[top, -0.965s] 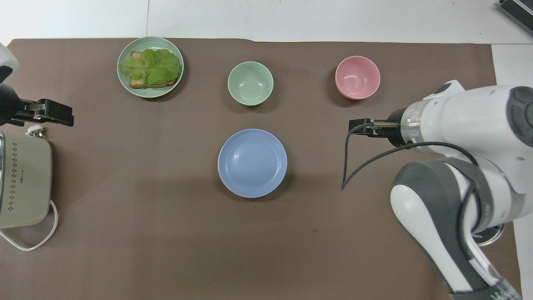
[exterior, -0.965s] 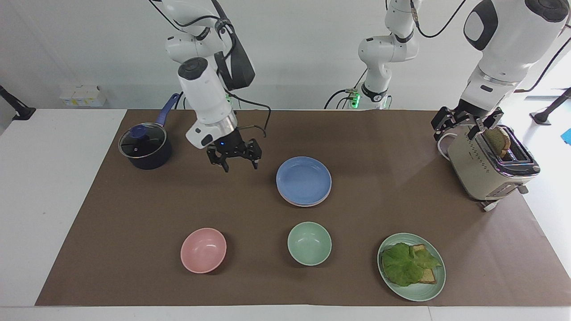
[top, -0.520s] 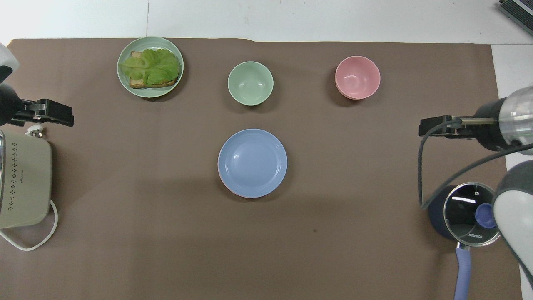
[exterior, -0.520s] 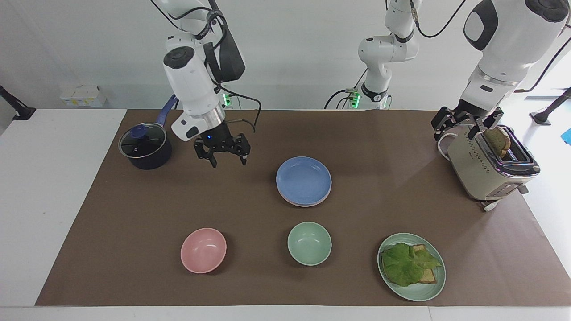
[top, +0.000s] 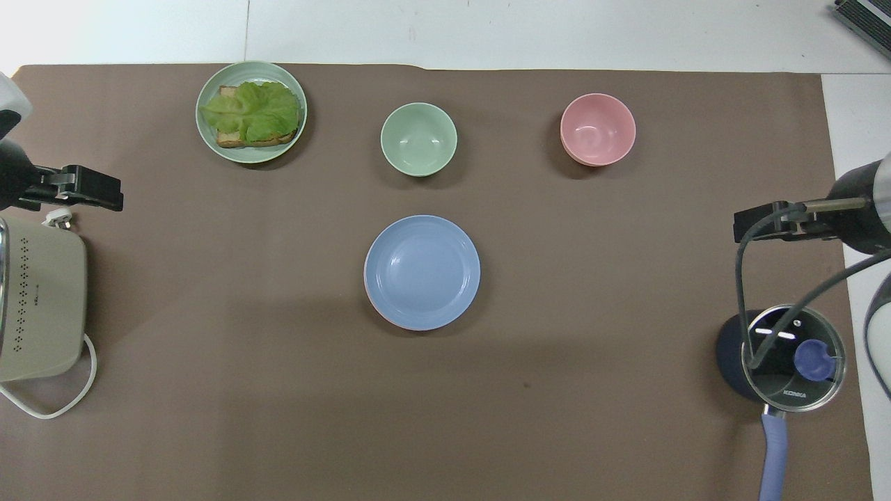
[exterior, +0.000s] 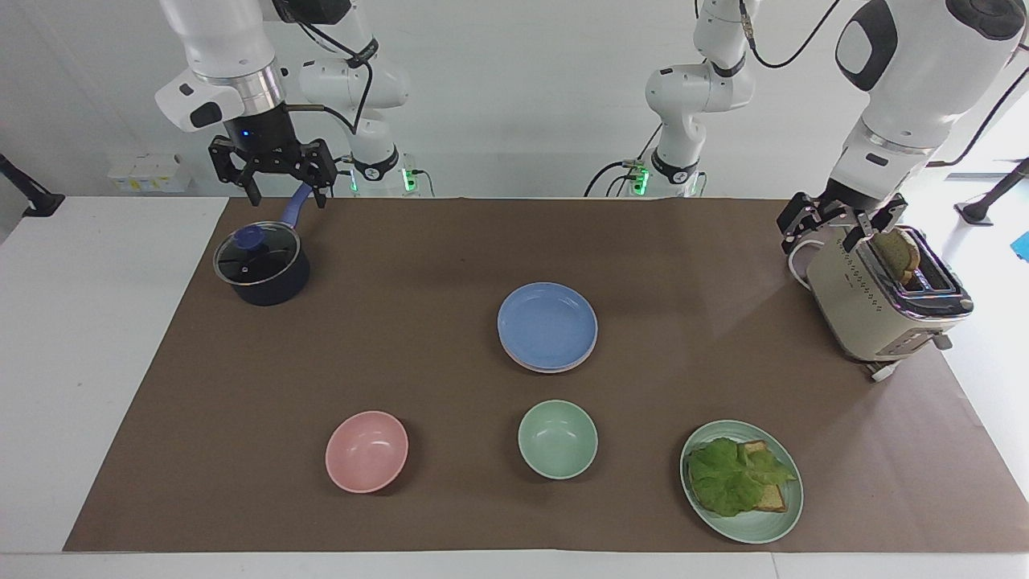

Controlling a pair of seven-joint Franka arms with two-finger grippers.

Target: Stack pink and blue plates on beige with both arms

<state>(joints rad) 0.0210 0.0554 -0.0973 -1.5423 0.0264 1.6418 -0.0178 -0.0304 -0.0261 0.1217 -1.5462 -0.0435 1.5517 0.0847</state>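
Note:
The blue plate (exterior: 547, 324) (top: 422, 271) lies on top of a stack in the middle of the mat. A thin pink plate rim (top: 370, 300) peeks out from under it. The beige plate is hidden. My right gripper (exterior: 288, 197) (top: 759, 226) hangs open and empty, high up near the pot, well away from the stack. My left gripper (exterior: 836, 225) (top: 83, 197) waits open near the toaster's end farthest from the robots, holding nothing.
A lidded dark pot (exterior: 261, 265) stands at the right arm's end and a cream toaster (exterior: 880, 301) with a bread slice at the left arm's end. Farther from the robots than the stack are a pink bowl (exterior: 366, 451), a green bowl (exterior: 558, 439) and a green plate (exterior: 744, 527) with bread and lettuce.
My right gripper has risen and swung away from beside the plate stack, toward its own end of the table, to high up near the pot. The left arm and the plates have not moved.

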